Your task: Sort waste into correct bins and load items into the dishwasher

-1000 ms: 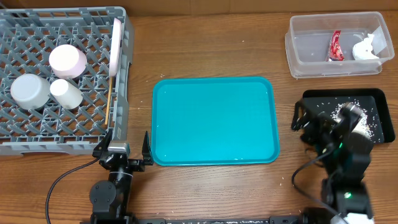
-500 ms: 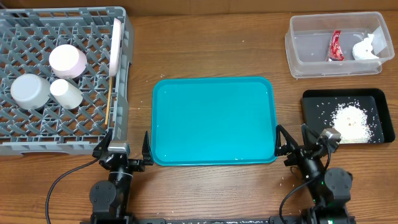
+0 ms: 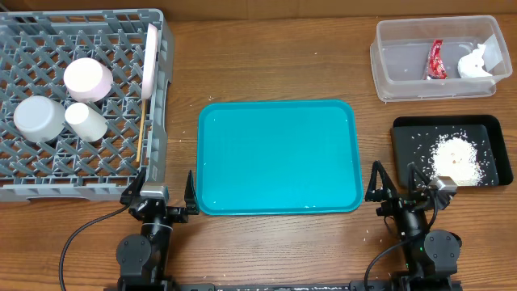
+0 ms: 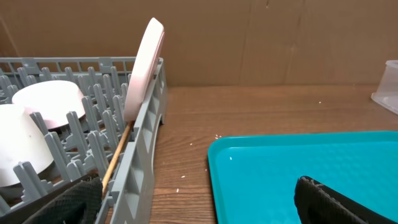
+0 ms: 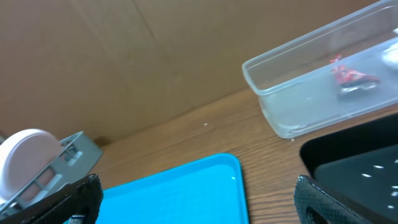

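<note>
The grey dish rack (image 3: 48, 174) at the left holds an upright white plate (image 3: 151, 61), a white bowl (image 3: 87, 78), another white bowl (image 3: 38, 118), a small white cup (image 3: 86, 120) and chopsticks (image 3: 141, 137). The plate (image 4: 144, 65) and chopsticks (image 4: 115, 163) also show in the left wrist view. The clear tub (image 3: 388, 65) holds the red wrapper (image 3: 437, 59) and white napkin (image 3: 477, 61). The black tray (image 3: 408, 133) holds rice crumbs (image 3: 456, 159). My left gripper (image 3: 159, 198) is open and empty by the rack's front corner. My right gripper (image 3: 402, 194) is open and empty in front of the black tray.
The teal serving tray (image 3: 279, 158) lies bare in the middle, between the two grippers. A few loose crumbs (image 4: 216, 137) dot the wood between rack and tray. A brown cardboard wall (image 5: 155, 56) backs the table.
My right arm has drawn back from above the black tray to the table's front edge and settled low there. The rice pile now shows fully. The left arm has not moved.
</note>
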